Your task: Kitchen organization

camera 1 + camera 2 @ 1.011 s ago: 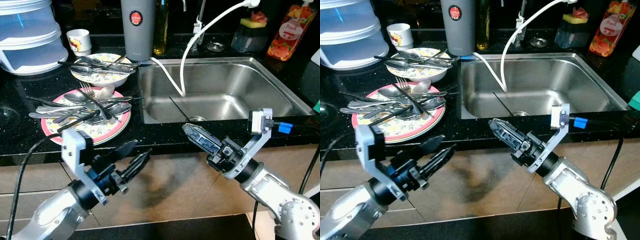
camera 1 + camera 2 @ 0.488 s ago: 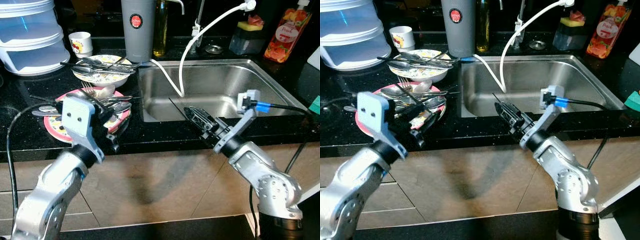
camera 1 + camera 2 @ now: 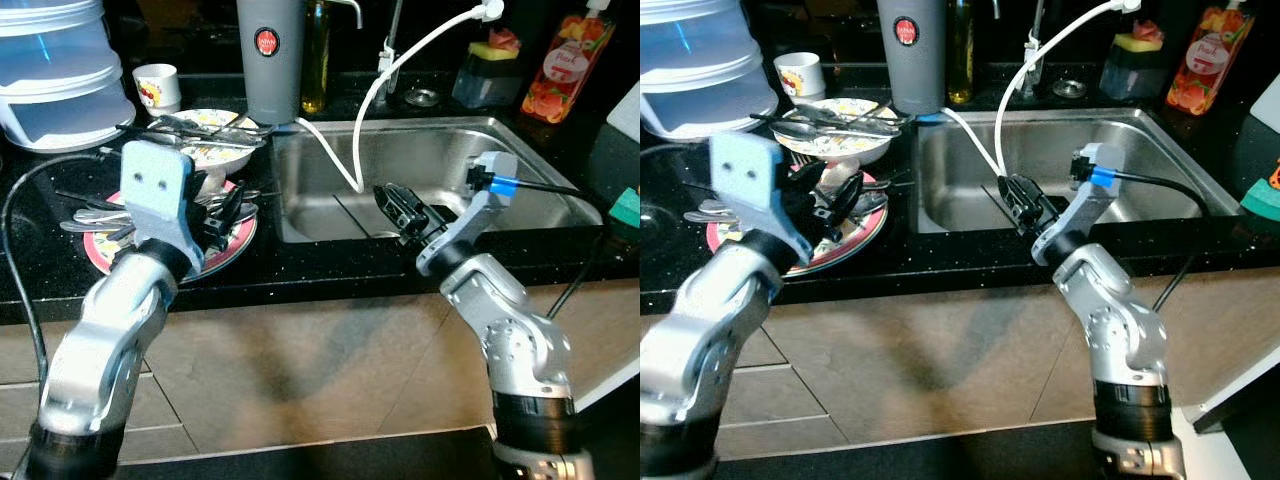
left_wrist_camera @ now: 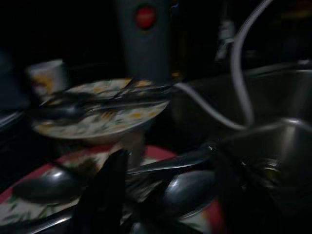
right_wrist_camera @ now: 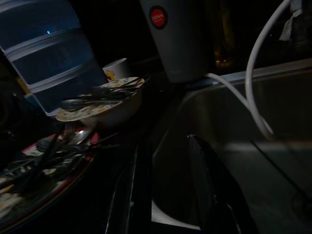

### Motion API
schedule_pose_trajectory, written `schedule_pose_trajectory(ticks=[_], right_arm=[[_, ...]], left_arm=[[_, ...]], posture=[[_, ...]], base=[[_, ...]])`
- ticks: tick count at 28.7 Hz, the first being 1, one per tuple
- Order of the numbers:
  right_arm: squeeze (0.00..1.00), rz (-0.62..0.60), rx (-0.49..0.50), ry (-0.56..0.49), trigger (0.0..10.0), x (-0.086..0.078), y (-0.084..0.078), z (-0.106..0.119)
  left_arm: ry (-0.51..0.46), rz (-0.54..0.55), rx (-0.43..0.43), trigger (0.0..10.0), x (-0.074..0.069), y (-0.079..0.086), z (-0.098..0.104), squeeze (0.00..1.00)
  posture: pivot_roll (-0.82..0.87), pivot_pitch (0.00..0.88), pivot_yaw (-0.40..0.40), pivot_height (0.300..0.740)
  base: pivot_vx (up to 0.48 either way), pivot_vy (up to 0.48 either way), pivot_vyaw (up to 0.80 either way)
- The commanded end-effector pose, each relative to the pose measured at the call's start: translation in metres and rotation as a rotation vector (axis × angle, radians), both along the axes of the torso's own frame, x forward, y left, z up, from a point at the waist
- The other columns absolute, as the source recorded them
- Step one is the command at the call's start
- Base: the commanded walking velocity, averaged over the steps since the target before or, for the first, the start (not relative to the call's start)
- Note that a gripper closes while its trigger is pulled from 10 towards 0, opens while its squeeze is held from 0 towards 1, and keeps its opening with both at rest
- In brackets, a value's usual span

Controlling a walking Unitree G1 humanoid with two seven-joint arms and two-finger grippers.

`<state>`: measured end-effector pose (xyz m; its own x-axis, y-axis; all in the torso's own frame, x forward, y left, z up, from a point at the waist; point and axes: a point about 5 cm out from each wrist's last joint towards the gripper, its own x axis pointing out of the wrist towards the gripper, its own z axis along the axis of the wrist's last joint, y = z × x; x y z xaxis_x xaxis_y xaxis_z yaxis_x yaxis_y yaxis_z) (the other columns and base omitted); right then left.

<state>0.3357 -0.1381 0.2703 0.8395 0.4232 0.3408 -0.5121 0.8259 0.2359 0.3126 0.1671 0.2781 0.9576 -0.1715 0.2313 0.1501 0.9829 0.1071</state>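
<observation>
Cutlery (image 3: 165, 205) is what we're dealing with here: a messy heap of spoons and forks lying on the pink-rimmed floral plate (image 3: 105, 258) at about 9 o'clock on the black counter (image 3: 330, 275), with more piled across a floral bowl (image 3: 205, 150) just behind it at 10 o'clock. We're hovering our left gripper (image 3: 825, 205) right over the plate's near-right edge, fingers spread fairly wide, one black finger (image 4: 105, 192) sitting just above a spoon bowl (image 4: 187, 192). Our guess is we're lining up to pinch a single piece out of the tangle, which is why we're coming in low and angled. Our right gripper (image 3: 400, 207) is poking over the front lip of the steel sink (image 3: 520, 160) at 3 o'clock, fingers a little apart and holding nothing, probably just parked out of the way. A white hose (image 3: 385, 95) is dangling into the sink from 12 o'clock, beside a grey flask (image 3: 268, 55).
</observation>
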Motion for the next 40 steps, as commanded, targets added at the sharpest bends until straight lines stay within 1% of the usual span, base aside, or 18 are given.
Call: schedule_pose_trajectory(ticks=[1,2,4,5,6,7,8,11,14,15,16,22,27,29,33,34,38,40], right_arm=[[0.00,0.007,-0.025,-0.007,10.0,0.002,0.002,-0.002],[0.00,0.018,-0.036,-0.013,10.0,0.004,0.004,-0.002],[0.00,0.027,-0.047,-0.018,10.0,0.005,0.005,-0.002],[0.00,0.027,-0.047,-0.018,10.0,0.005,0.005,-0.002],[0.00,0.029,-0.053,-0.021,10.0,0.005,0.006,-0.002],[0.00,0.033,-0.058,-0.025,10.0,0.006,0.006,-0.002],[0.00,0.039,-0.065,-0.035,10.0,0.008,0.007,-0.001],[0.00,0.049,-0.072,-0.052,10.0,0.010,0.007,0.001],[0.00,0.057,-0.082,-0.067,10.0,0.011,0.006,0.002],[0.00,0.061,-0.089,-0.075,10.0,0.012,0.005,0.003],[0.00,0.061,-0.089,-0.075,10.0,0.012,0.005,0.003],[0.00,0.089,-0.094,-0.088,10.0,0.016,0.002,0.005],[0.00,0.107,-0.096,-0.093,10.0,0.018,0.001,0.005],[0.00,0.109,-0.095,-0.093,10.0,0.018,0.001,0.005],[0.00,0.118,-0.101,-0.094,10.0,0.020,0.000,0.006],[0.00,0.122,-0.100,-0.095,10.0,0.021,-0.001,0.007],[0.00,0.125,-0.099,-0.096,10.0,0.022,-0.001,0.008],[0.00,0.127,-0.097,-0.096,10.0,0.024,-0.003,0.009]], left_arm=[[0.058,0.076,-0.030,10.0,0.008,0.007,-0.006,1.00],[0.080,0.122,-0.057,10.0,0.014,0.009,-0.007,1.00],[0.092,0.162,-0.084,10.0,0.019,0.011,-0.008,1.00],[0.092,0.162,-0.084,10.0,0.019,0.011,-0.008,1.00],[0.096,0.176,-0.096,10.0,0.021,0.012,-0.008,0.58],[0.101,0.200,-0.101,10.0,0.025,0.013,-0.008,0.25],[0.107,0.238,-0.116,10.0,0.031,0.014,-0.006,0.02],[0.116,0.244,-0.114,10.0,0.040,0.012,-0.003,0.00],[0.134,0.249,-0.137,10.0,0.047,0.012,-0.002,0.00],[0.153,0.261,-0.145,10.0,0.051,0.014,-0.003,0.00],[0.153,0.261,-0.145,10.0,0.051,0.014,-0.003,0.00],[0.215,0.353,-0.085,10.0,0.065,0.024,-0.005,0.00],[0.246,0.394,-0.056,10.0,0.072,0.030,-0.005,0.00],[0.248,0.396,-0.055,10.0,0.073,0.030,-0.005,0.00],[0.286,0.419,-0.047,10.0,0.079,0.035,-0.004,0.00],[0.302,0.416,-0.043,10.0,0.081,0.036,-0.002,0.00],[0.312,0.412,-0.039,10.0,0.082,0.036,-0.001,0.00],[0.341,0.387,-0.043,10.0,0.084,0.035,-0.001,0.00]], posture=[[0.02,0.145,-0.011,0.740],[0.02,0.146,-0.012,0.740],[0.02,0.146,-0.012,0.740],[0.02,0.146,-0.012,0.740],[0.02,0.146,-0.012,0.740],[0.01,0.150,-0.014,0.740],[0.01,0.150,-0.014,0.740],[0.01,0.155,-0.015,0.740],[0.01,0.157,-0.014,0.740],[0.01,0.159,-0.013,0.740],[0.01,0.159,-0.013,0.740],[0.00,0.162,-0.011,0.740],[0.00,0.162,-0.014,0.740],[0.00,0.162,-0.014,0.740],[0.00,0.162,-0.017,0.740],[0.00,0.162,-0.018,0.740],[0.00,0.162,-0.018,0.740],[0.00,0.162,-0.019,0.740]], base=[[0.000,0.000,0.00],[0.000,0.000,0.00],[0.000,0.000,0.00],[0.000,0.000,0.00],[0.000,0.000,0.00],[0.000,0.000,0.00],[0.000,0.000,0.00],[0.000,0.000,0.00],[0.000,0.000,0.00],[0.000,0.000,0.00],[0.000,0.000,0.00],[0.000,0.000,0.00],[0.000,0.000,0.00],[0.000,0.000,0.00],[0.000,0.000,0.00],[0.000,0.000,0.00],[0.000,0.000,0.00],[0.000,0.000,0.00]])
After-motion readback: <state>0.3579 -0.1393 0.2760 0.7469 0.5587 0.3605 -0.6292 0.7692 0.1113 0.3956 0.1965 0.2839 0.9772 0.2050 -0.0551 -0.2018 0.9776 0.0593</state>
